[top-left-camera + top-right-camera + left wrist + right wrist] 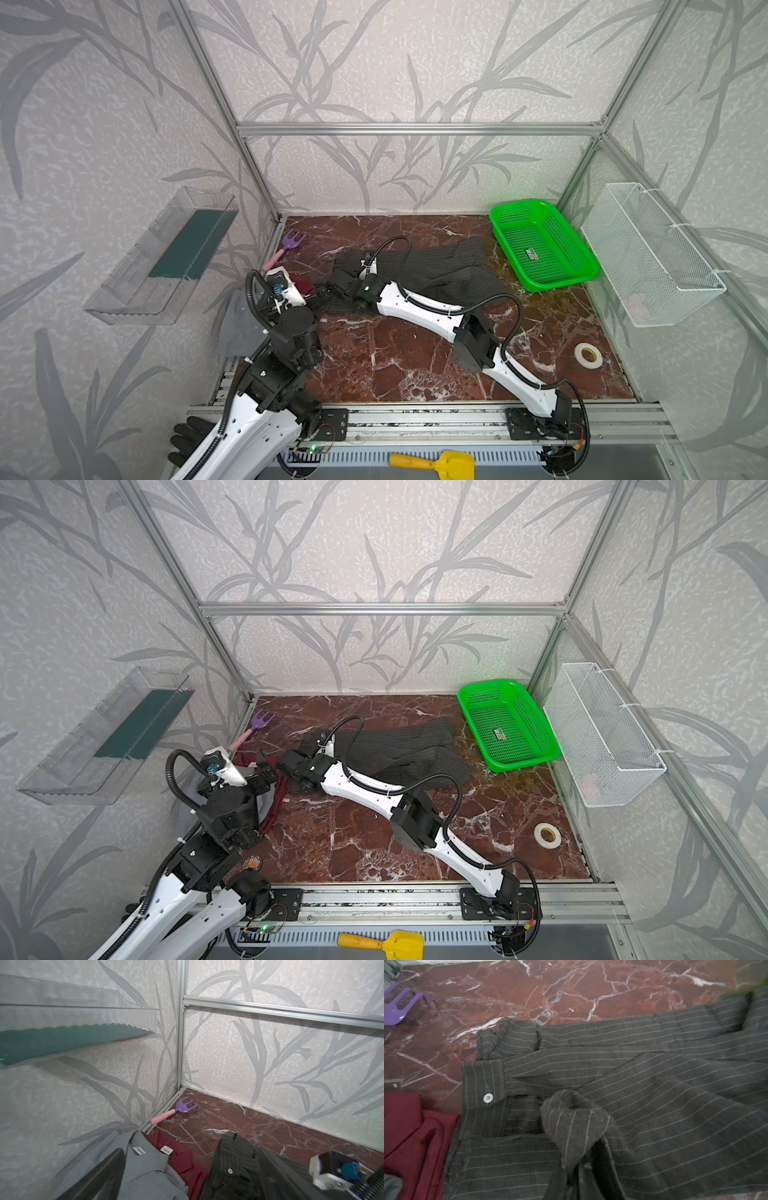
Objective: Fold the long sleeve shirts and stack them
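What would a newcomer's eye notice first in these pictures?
The bright green basket at the far right corner of the marble table stands out first. The dark striped shirt lies across the middle, under the right arm. A red shirt and a grey shirt lie at the left edge.

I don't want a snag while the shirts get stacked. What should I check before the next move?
1. Right pincer grips the pinstriped shirt: ok, a fold is pinched.
2. Left pincer open and empty: ok.
3. Pinstriped shirt on top of the grey shirt: not ok, it lies beside it.
4. Grey shirt overlapping the dark red shirt: ok.
5. Purple toy rake clear of the shirts: ok.
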